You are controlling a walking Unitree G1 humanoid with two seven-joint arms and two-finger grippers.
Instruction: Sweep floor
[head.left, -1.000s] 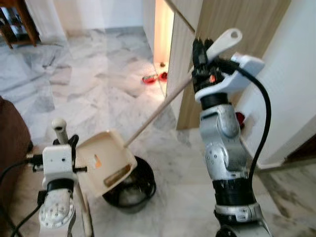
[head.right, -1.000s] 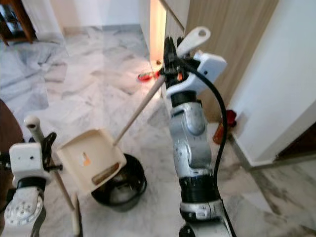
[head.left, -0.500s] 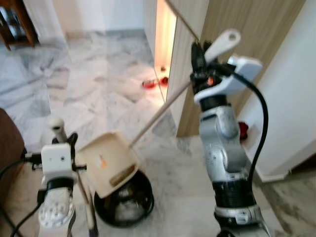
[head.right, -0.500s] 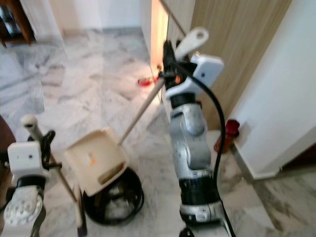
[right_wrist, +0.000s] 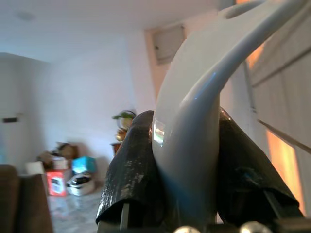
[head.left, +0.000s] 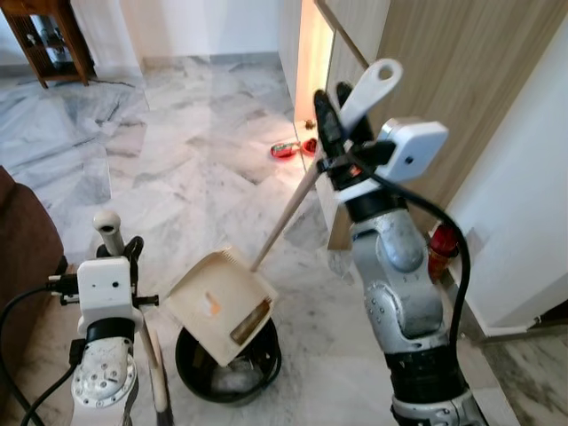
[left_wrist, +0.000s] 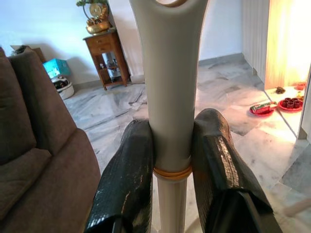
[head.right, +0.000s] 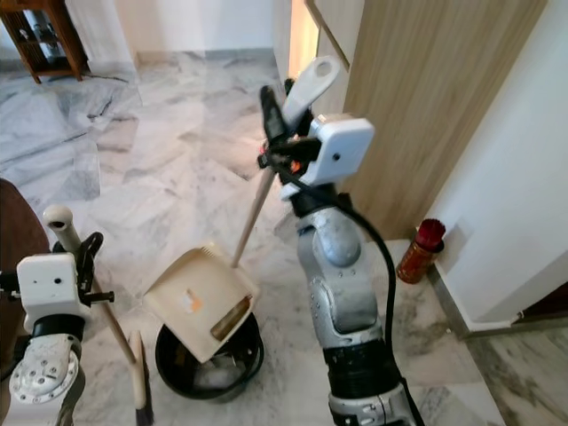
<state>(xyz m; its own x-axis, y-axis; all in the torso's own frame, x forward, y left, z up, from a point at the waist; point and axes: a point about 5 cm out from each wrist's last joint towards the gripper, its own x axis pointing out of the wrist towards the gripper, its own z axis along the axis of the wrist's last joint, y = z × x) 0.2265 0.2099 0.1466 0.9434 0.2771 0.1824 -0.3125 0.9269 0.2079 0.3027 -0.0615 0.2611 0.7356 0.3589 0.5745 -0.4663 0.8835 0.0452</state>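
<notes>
A cream dustpan (head.left: 222, 306) hangs tilted, its open lip pointing down into a black bin (head.left: 226, 368) on the marble floor. An orange speck sits on the pan. Its long wooden stick (head.left: 284, 217) rises to a cream grip (right_wrist: 189, 121), and my right gripper (head.left: 333, 124) is shut on that grip at about waist height. My left gripper (left_wrist: 172, 145) is shut on the cream broom handle (left_wrist: 170, 87), low on the left beside the bin. The broom's stick runs down to its brush (head.right: 138, 390) on the floor.
A brown sofa (head.left: 22, 240) stands close on my left. A wood-panelled cupboard (head.left: 426, 71) and a white wall (head.left: 524, 177) close off the right, with a red-capped bottle (head.right: 420, 251) at their foot. Red bowls (head.left: 293, 148) lie by a lit doorway; a wooden side table (head.left: 49, 35) stands far left.
The camera has shifted. My right arm has swung the dustpan stick more upright, and the pan now hangs further right over the bin. The left gripper still holds the broom.
</notes>
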